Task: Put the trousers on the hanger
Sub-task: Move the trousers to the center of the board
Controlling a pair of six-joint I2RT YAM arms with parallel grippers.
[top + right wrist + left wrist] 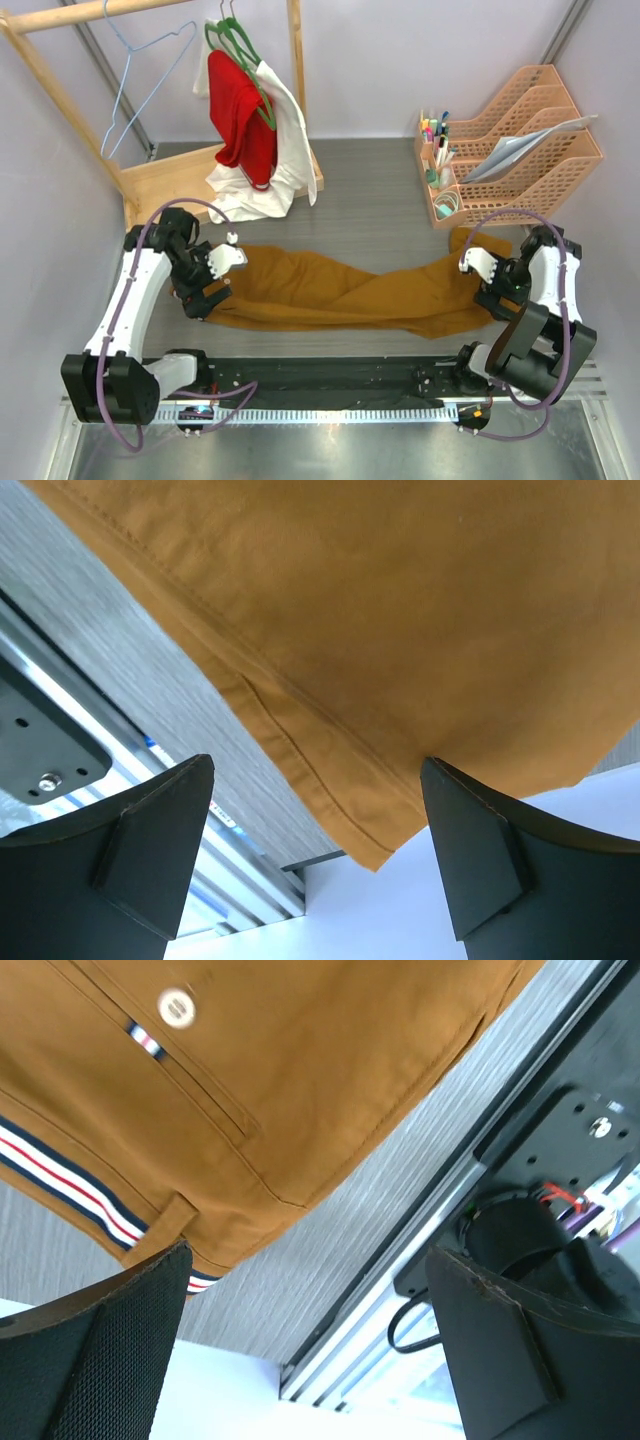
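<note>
The mustard trousers [340,290] lie flat across the table, waist at the left and leg ends at the right. The light-blue wire hanger [147,75] hangs empty on the wooden rail at the back left. My left gripper [203,293] is open over the waist end. In the left wrist view the striped waistband and a button of the trousers [250,1070] lie just beyond the left gripper [310,1345], which holds nothing. My right gripper [493,293] is open at the leg end. In the right wrist view the trousers' hem [380,680] lies between the spread fingers of the right gripper [320,855].
Green hangers with a red garment [245,120] and a white garment [280,175] hang on the wooden rack [170,180] at the back left. Peach file trays [530,140] with pens and papers stand at the back right. An aluminium rail [330,410] runs along the near edge.
</note>
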